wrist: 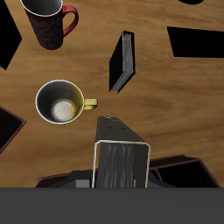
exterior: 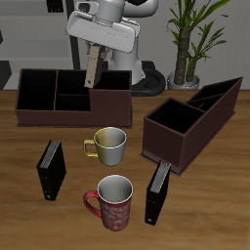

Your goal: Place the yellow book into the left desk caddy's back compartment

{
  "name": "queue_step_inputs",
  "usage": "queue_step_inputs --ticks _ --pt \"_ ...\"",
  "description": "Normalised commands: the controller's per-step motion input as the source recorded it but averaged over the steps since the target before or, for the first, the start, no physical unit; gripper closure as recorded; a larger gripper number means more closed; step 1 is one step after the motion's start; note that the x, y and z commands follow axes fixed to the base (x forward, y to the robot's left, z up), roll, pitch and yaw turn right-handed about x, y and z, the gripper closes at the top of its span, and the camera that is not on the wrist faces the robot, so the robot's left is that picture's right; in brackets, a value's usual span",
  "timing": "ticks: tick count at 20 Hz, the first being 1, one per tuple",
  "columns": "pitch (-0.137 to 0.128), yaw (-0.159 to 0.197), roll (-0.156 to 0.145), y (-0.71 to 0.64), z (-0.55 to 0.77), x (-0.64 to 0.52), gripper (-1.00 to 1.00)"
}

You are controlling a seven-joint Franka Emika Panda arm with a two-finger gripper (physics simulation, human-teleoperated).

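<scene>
We see the wooden table (exterior: 20,220) carrying a long desk caddy (exterior: 191,119) set at an angle and a wider, lower dark box (exterior: 59,98) farther back. The gripper (exterior: 93,59) hangs above that wider box, clamped on the yellow book (exterior: 92,66), which dangles upright. Two black books (exterior: 51,169) (exterior: 157,192) and two mugs (exterior: 107,145) (exterior: 114,201) sit nearer the front edge.

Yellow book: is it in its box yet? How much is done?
Done: the thin yellow-tan book is off the table, held in the gripper. In hand: it hangs in the air near the wider dark box. Left: carry it to the long maroon-brown caddy and lower it into the narrow back compartment.
</scene>
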Motion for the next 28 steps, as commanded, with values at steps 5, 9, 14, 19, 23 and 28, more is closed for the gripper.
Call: queue_step_inputs --ticks 5,9,14,19,23,28 --pt "0.006 0.023 0.065 0.48 0.08 -0.03 1.00" --pt "0.004 0.025 0.056 0.49 0.04 -0.02 1.00" --pt "0.032 -0.011 0.030 0.38 -0.07 0.01 1.00" --pt "0.055 -0.040 0.038 0.51 -0.13 0.02 1.00" --pt "-0.003 0.006 0.060 0.46 -0.01 -0.07 1.00" --pt "-0.003 -0.022 0.029 0.33 0.03 -0.11 1.00"
